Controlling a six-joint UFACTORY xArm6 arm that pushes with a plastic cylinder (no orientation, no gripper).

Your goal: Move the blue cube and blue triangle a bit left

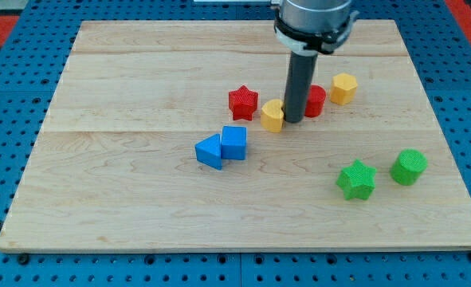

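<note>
The blue cube [234,143] sits near the middle of the wooden board [123,175]. The blue triangle [209,151] touches its left side. My tip [293,120] is up and to the right of the blue cube, well apart from it. The tip stands between a yellow block [272,115] on its left and a red block [314,101] on its right, close to both. The rod hides part of the red block.
A red star [243,102] lies left of the yellow block. A yellow hexagon [343,88] lies at the upper right. A green star [356,179] and a green cylinder [409,167] lie at the lower right. A blue pegboard [4,159] surrounds the board.
</note>
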